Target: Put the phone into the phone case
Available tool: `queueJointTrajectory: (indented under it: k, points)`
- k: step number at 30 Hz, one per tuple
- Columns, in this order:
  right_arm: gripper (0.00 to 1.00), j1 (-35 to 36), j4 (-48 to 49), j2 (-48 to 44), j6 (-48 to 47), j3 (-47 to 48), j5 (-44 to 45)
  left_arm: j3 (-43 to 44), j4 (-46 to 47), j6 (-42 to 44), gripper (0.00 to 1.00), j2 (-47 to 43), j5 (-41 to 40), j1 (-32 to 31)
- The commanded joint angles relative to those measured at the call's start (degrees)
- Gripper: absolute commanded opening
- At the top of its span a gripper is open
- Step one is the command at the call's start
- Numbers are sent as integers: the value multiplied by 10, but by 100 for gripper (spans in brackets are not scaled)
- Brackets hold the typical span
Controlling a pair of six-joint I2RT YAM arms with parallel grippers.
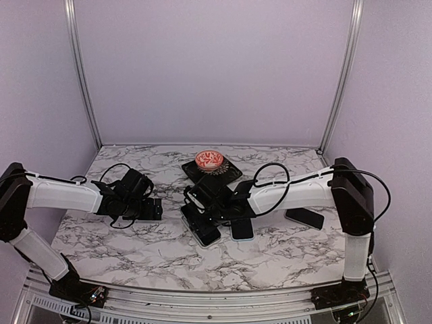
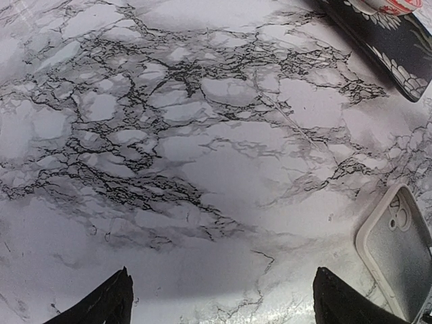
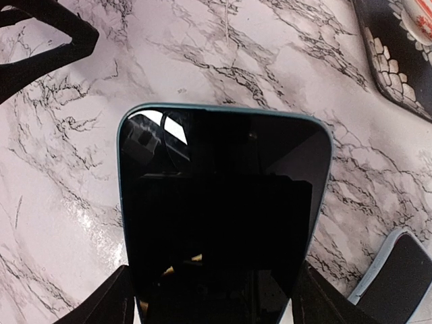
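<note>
Midway across the marble table (image 2: 202, 135), the right gripper (image 3: 214, 287) straddled the phone (image 3: 223, 196), its two fingers set against the long edges so that the jaws looked clamped across the handset's width rather than standing free. The phone faced screen up, its dark glass mirroring the wrist above it, with a teal rim showing round the top corners. Whether it sat on the marble or hung just clear of it could not be told from these views. Holding it by the sides left its back and face unobstructed, which is probably what lowering it into a shell calls for. The left gripper (image 2: 223, 304) hovered low over bare marble with its jaws wide apart and nothing between them, apparently placed to steady the case (image 2: 403, 260). That case, pale and translucent with a camera cut-out near one corner, lay flat near one of the left gripper's fingers and appeared to be hollow side up, ready to take the phone. A patterned cover (image 2: 388, 37) bearing a red-and-white disc lay farther off, apart from both. The fitting had not yet begun: phone and case were apart, and the likely next demand was squaring the phone over the case's rim before pressing it home.
</note>
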Motion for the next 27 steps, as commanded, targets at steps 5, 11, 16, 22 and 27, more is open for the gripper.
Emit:
queueJointTrajectory:
  k: [5,11,16,22,27]
  points:
    - [38,0,-9,29,22,14,6,9,0,4,94,7,-4,-2]
    - [37,0,-39,36,51,24,22,15,1,9,94,9,-4,-2]
    - [42,0,-59,45,56,38,20,14,0,7,94,14,-5,-1]
    - [85,0,-109,43,56,62,21,11,1,10,94,15,-5,-2]
    - [99,-6,-170,54,53,98,12,13,0,11,94,16,-3,-2]
